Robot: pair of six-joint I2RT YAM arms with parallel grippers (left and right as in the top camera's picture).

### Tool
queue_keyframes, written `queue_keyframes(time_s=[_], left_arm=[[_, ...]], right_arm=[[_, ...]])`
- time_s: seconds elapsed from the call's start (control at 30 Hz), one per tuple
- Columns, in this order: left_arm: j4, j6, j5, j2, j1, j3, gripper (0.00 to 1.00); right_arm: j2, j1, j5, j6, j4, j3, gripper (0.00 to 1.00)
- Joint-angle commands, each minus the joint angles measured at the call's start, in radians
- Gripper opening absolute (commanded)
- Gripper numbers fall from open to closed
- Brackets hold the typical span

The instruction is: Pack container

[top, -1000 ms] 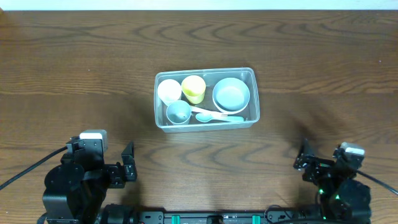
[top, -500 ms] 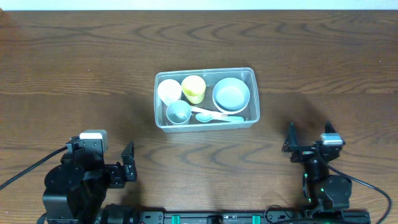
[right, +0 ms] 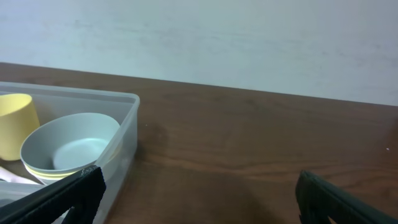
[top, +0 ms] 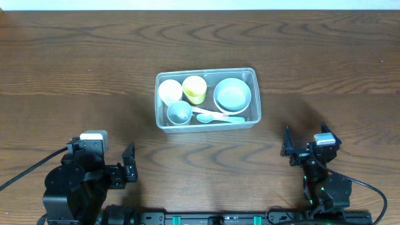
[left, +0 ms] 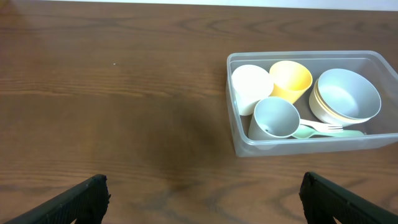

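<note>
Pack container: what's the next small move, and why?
Probably just tuck the right gripper back to rest. The container already holds cups, bowls and cutlery. Nothing loose shows on the table. The right gripper and the left gripper are both open, empty and clear of the container.

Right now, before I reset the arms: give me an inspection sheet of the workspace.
surface: dark wood table, no spills seen
job's things: clear container at centre, holding white cup, yellow cup, blue-grey cup, stacked bowls, fork and spoon
clutter: nothing seen
grippers: left gripper open, empty; right gripper open, empty; both near the table's front edge, apart from the container
cables: left-arm cable and right-arm cable, both off to the sides, away from the container
surroundings: pale wall behind the table
</note>
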Motion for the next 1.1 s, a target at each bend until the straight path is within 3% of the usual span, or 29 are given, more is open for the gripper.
queue_keyframes(time_s=[0.0, 0.73, 0.9, 1.07], left_arm=[[0.001, -0.016, -0.008, -0.002, 0.0, 0.0, 0.98], [-0.069, 0.0, -0.009, -0.033, 0.001, -0.058, 0.98], [0.079, 0.0, -0.009, -0.159, 0.001, -0.24, 0.98], [0.422, 0.05, -0.03, -0.324, 0.001, -0.52, 0.98]], right_arm=[[-0.006, 0.008, -0.015, -0.015, -0.004, -0.002, 0.99], [-0.006, 0.008, -0.015, -0.015, -0.004, -0.002, 0.99], [-0.006, 0.008, -0.015, -0.015, -0.004, -0.002, 0.99], [-0.006, 0.008, -0.015, -0.015, -0.004, -0.002, 0.99]])
